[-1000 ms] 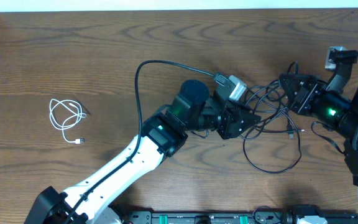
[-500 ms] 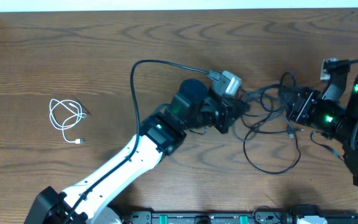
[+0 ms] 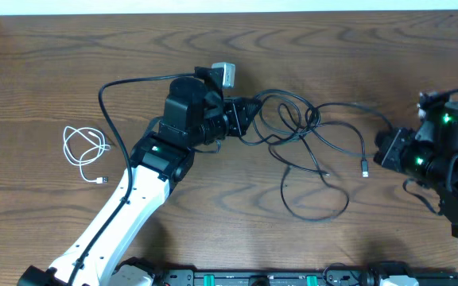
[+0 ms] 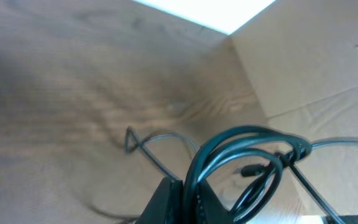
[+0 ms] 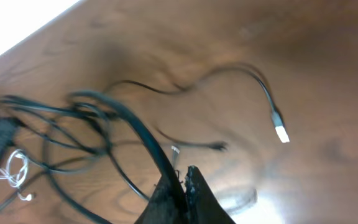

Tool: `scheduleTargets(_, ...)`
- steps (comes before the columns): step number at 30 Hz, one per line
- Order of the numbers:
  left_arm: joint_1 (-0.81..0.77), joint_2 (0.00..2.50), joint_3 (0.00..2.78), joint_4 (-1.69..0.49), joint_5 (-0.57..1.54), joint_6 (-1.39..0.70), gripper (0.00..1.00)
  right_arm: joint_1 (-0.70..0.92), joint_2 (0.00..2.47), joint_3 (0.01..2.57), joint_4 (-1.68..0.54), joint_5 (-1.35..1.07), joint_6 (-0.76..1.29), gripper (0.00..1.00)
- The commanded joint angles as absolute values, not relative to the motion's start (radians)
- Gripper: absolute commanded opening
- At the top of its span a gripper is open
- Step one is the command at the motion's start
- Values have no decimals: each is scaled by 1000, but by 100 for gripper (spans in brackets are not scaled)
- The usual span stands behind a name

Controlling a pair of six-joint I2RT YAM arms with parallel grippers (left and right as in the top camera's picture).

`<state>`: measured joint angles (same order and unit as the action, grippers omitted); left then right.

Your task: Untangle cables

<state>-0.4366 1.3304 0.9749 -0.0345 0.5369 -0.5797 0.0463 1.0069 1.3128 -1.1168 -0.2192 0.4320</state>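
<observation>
Overhead, we see the left gripper (image 3: 243,119) pinching the black cables (image 3: 296,131). Their tangle trails rightward, one strand running into the right gripper (image 3: 382,151), whose fingers are pressed together on it. The white cable (image 3: 83,148) lies coiled well apart, far left.
</observation>
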Motion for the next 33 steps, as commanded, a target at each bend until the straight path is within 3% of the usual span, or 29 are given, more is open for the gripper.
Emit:
scheduleTargets(1,-436,1334,983,-48,554,-600,8,54,999,1328,-1015,-520,242,1)
scheduleTargets(6,-510,1337,983,-36,621,-583,8,54,1024,1328,-775,-994,116,1)
scheduleTargets(9,-572,1337,983,-7,662,-525,8,54,1046,1328,-728,-1079,98,1)
scheduleTargets(16,-637,1337,983,143,699,-471,7,54,1108,1327,-871,-780,96,1)
scheduleTargets(26,-519,1309,983,221,700,-535,8,54,1124,1327,-1132,-257,232,1)
scheduleTargets(33,-494,1285,983,641,890,-682,8,54,1182,1320,-1187,-190,278,1)
